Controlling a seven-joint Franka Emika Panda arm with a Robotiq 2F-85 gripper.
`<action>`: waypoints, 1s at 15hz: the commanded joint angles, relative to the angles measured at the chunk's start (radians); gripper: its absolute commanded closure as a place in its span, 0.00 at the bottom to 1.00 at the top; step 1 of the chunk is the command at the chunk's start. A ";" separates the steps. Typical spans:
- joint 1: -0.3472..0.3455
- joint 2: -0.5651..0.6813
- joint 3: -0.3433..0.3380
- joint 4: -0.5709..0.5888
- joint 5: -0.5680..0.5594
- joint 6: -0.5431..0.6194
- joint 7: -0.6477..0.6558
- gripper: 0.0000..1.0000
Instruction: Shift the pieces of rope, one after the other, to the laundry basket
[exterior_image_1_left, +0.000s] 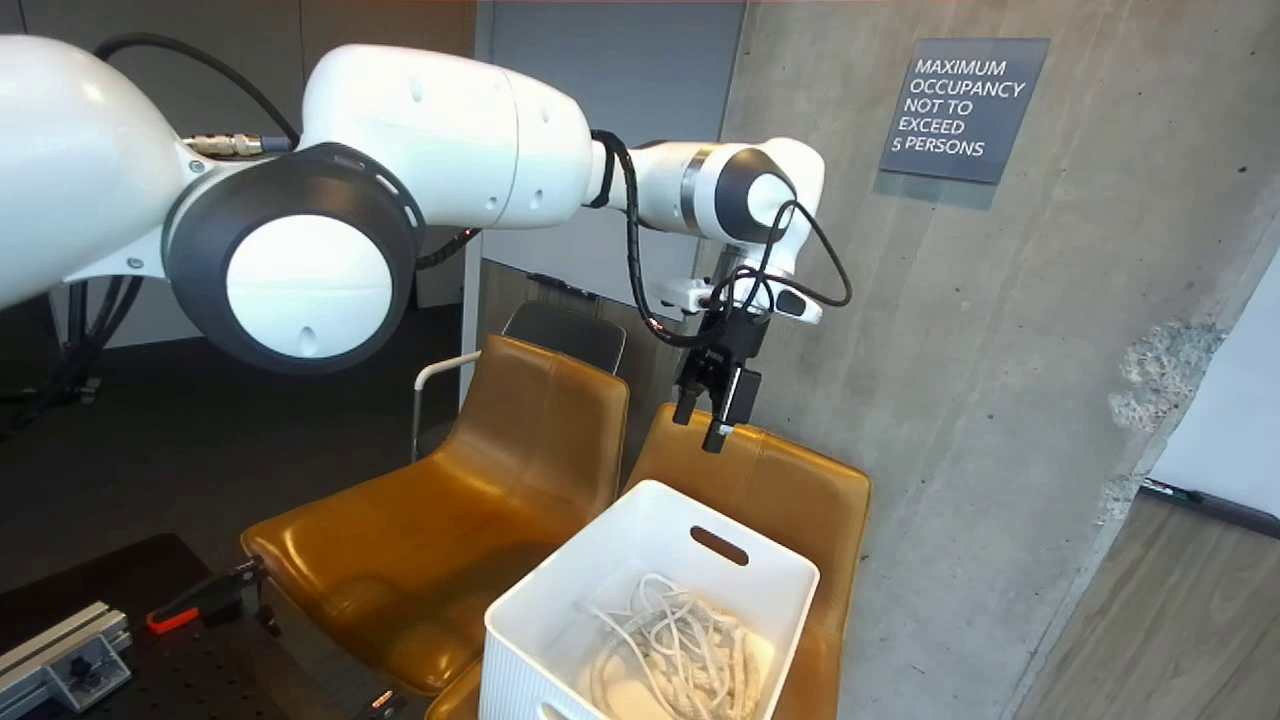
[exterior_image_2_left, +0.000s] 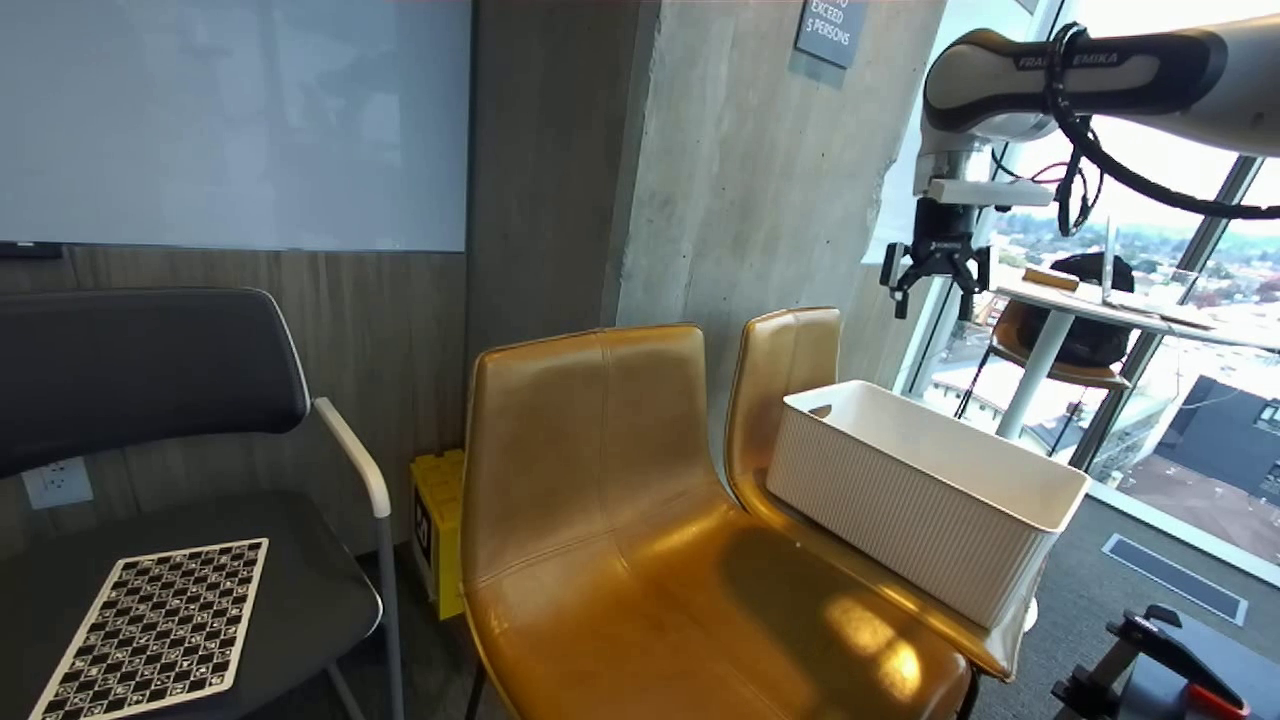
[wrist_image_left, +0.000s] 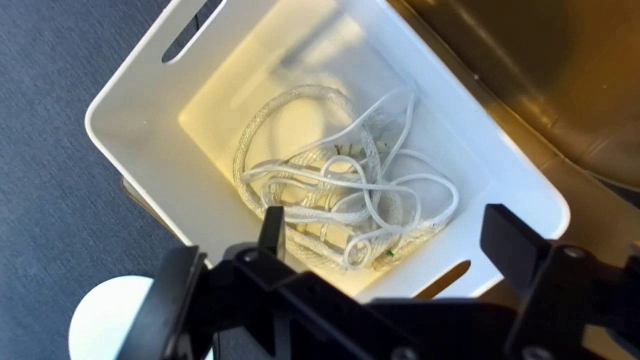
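Note:
My gripper (wrist_image_left: 386, 215) stands open in the wrist view, its two black fingers wide apart with nothing between them. The white laundry basket (wrist_image_left: 145, 120) lies below it, beyond the fingertips. Inside, on the bottom, several cream-white pieces of rope (wrist_image_left: 345, 183) are heaped in tangled loops. An exterior view shows the same rope heap (exterior_image_1_left: 695, 640) in the basket (exterior_image_1_left: 590, 565), with the gripper (exterior_image_1_left: 699, 428) above its far end. In an exterior view the basket's ribbed side (exterior_image_2_left: 900, 510) hides the ropes, and the gripper (exterior_image_2_left: 934, 307) hangs empty above the rim.
The basket rests on a tan chair (exterior_image_2_left: 785, 375), beside another tan chair (exterior_image_2_left: 600, 440). A concrete wall (exterior_image_1_left: 930, 400) rises behind. A dark chair (exterior_image_2_left: 130, 370) bears a checkered board (exterior_image_2_left: 160, 625). A dark table edge with a clamp (exterior_image_1_left: 205, 600) stands low in front.

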 joint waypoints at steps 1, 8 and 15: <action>0.032 0.071 0.018 0.059 0.000 -0.185 -0.042 0.00; 0.141 0.043 -0.026 0.012 -0.091 -0.402 -0.030 0.00; 0.152 0.041 -0.017 0.003 -0.084 -0.386 -0.026 0.00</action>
